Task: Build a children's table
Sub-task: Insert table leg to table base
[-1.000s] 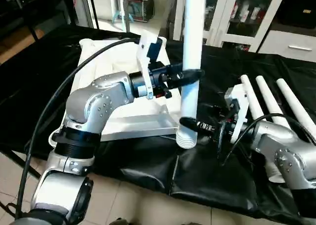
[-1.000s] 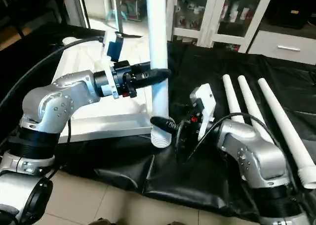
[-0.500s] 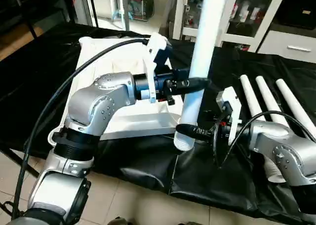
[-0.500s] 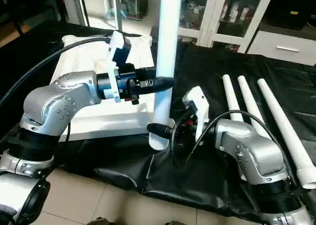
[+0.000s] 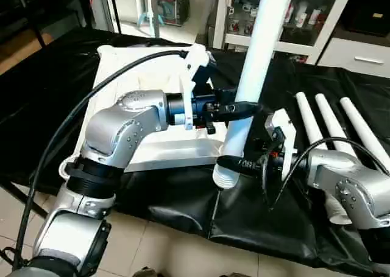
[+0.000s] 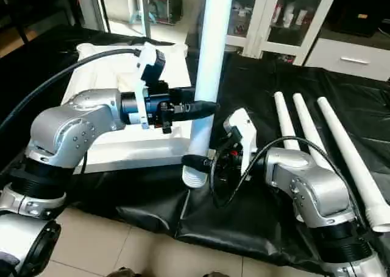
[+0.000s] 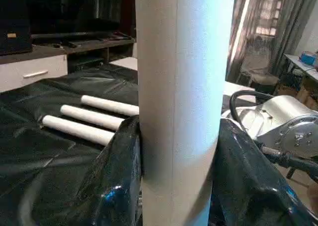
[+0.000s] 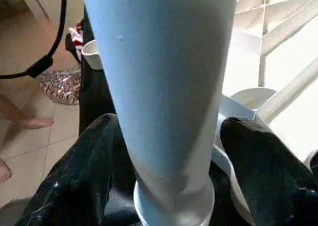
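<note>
At the near edge of the black-draped desk point(image 5: 122, 198), in the left eye view, a white leg point(image 5: 250, 88) stands nearly upright, tipped a little toward the robot's right, its ribbed lower end just off the near right corner of the tabletop point(image 5: 140, 94). The top lies underside up on the left half of the desk. The left pincer point(image 5: 244, 108) comes in from the left and clamps the leg about halfway up, black fingers pressed on either side. The right pincer point(image 5: 234, 163) grips the same leg low down, just above the ribbed end. 3 more legs point(image 5: 332, 128) lie side by side on the desk's right half, well apart from the top.

Over to the right eye view: same picture, both pincers on the standing leg, with a white glass-door cabinet point(image 6: 286, 21) behind the desk.

Left wrist view now: the leg point(image 7: 181, 102) runs straight up between the 2 fingers point(image 7: 119, 186), both touching it, closed on the tube. Beyond, the 3 spare legs point(image 7: 89, 119) rest on the black cover.

Right wrist view: fingers point(image 8: 84, 181) hug the leg point(image 8: 164, 87) on both sides, right above its ribbed collar. A round corner socket point(image 8: 253, 97) and the ribbed underside of the top sit just beyond, and a person's bare foot point(image 8: 22, 119) shows on the tiled floor.
</note>
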`<state>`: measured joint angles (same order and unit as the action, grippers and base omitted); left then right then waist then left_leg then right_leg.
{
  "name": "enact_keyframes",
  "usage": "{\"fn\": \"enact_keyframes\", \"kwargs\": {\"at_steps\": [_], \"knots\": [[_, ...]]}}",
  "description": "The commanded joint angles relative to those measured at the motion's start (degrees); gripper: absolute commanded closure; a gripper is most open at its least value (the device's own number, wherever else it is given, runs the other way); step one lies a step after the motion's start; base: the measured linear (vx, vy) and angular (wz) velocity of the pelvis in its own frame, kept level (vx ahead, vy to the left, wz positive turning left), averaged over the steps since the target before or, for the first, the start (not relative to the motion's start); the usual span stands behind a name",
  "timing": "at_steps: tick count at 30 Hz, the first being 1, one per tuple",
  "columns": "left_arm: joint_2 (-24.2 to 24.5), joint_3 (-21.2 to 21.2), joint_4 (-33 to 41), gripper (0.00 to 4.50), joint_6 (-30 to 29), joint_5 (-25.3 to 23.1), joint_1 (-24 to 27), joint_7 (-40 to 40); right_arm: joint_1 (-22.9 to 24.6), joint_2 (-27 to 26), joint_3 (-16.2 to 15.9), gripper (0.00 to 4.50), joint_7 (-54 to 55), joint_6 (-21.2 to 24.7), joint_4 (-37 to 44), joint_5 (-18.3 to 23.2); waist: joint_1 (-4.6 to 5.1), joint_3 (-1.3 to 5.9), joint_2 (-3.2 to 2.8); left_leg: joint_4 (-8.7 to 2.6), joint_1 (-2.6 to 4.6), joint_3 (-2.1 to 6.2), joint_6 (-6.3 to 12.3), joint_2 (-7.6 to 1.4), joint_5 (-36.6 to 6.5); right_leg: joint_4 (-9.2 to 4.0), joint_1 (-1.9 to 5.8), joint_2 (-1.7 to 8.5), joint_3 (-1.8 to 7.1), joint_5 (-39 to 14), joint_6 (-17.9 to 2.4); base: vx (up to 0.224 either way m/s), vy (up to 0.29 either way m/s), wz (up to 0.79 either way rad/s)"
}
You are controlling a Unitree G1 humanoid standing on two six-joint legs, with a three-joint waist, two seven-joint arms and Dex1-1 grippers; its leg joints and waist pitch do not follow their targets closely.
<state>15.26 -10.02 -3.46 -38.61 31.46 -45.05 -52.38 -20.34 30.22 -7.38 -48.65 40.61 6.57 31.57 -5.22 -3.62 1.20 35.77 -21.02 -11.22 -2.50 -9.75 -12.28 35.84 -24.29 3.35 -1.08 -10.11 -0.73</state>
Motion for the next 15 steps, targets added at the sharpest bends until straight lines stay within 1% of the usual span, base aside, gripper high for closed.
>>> {"fn": "enact_keyframes", "kwargs": {"at_steps": [1,2,3,7,8,9,12,15], "knots": [[-0.1,-0.3,1.0,2.73,0.2,0.3,-1.0,-0.8,-0.6,0.9,-0.6,1.36,-0.2,-0.6,0.1,-0.8,-0.26,4.34,0.56,-3.76,0.39,1.27,2.09,-2.72,-2.4,-3.39,3.93,4.12,2.11,-5.5,-13.5,0.000,0.000,0.00],[-0.1,-0.3,1.0,2.73,0.1,0.3,-1.0,-0.9,-0.5,0.9,-0.6,1.43,-0.3,-0.6,0.1,-0.8,-0.24,4.33,0.55,-3.77,0.38,1.28,2.09,-2.72,-2.3,-3.38,3.94,4.11,2.11,-5.4,-13.5,0.000,0.000,0.00],[-0.1,-0.2,1.0,2.73,0.0,0.4,-1.0,-1.0,-0.5,0.9,-0.6,1.62,-0.3,-0.7,0.1,-0.9,-0.22,4.33,0.51,-3.75,0.37,1.27,2.11,-2.69,-2.4,-3.39,3.93,4.07,2.11,-5.3,-13.5,0.000,0.000,0.00],[-0.4,0.1,1.1,2.73,-0.5,0.6,-1.0,-1.1,-0.4,0.6,-0.5,1.95,-0.5,-1.0,0.2,-1.1,-0.19,4.31,0.47,-3.75,0.36,1.28,2.03,-2.70,-2.9,-3.43,3.94,4.06,2.11,-5.6,-13.6,0.000,0.000,0.00],[-0.4,0.2,1.1,2.73,-0.5,0.6,-1.0,-1.2,-0.5,0.4,-0.4,1.95,-0.6,-1.0,0.2,-1.3,-0.22,4.35,0.41,-3.73,0.40,1.30,2.01,-2.70,-2.8,-3.40,3.96,4.08,2.10,-5.6,-13.5,0.000,0.000,0.00],[-0.4,0.3,1.1,2.73,-0.7,0.8,-1.1,-1.2,-0.5,0.3,-0.4,2.14,-0.7,-1.1,0.1,-1.4,-0.22,4.34,0.47,-3.73,0.36,1.30,2.00,-2.70,-2.7,-3.40,3.97,4.09,2.11,-5.5,-13.5,0.000,0.000,0.00],[-0.5,0.5,1.1,2.73,-0.9,1.0,-1.1,-1.2,-0.5,0.2,-0.3,2.31,-0.8,-1.3,0.1,-1.5,-0.22,4.38,0.39,-3.74,0.39,1.32,2.02,-2.73,-2.5,-3.29,3.96,4.06,2.08,-4.9,-13.8,0.000,0.000,0.00],[-0.6,0.8,0.8,2.74,-1.3,1.2,-1.3,-1.0,-0.5,0.0,-0.3,2.53,-1.0,-1.6,0.1,-1.5,-0.25,4.39,0.47,-3.69,0.37,1.30,2.21,-2.69,-2.4,-3.26,3.99,4.07,2.11,-4.5,-13.9,0.000,0.000,0.00]]}}
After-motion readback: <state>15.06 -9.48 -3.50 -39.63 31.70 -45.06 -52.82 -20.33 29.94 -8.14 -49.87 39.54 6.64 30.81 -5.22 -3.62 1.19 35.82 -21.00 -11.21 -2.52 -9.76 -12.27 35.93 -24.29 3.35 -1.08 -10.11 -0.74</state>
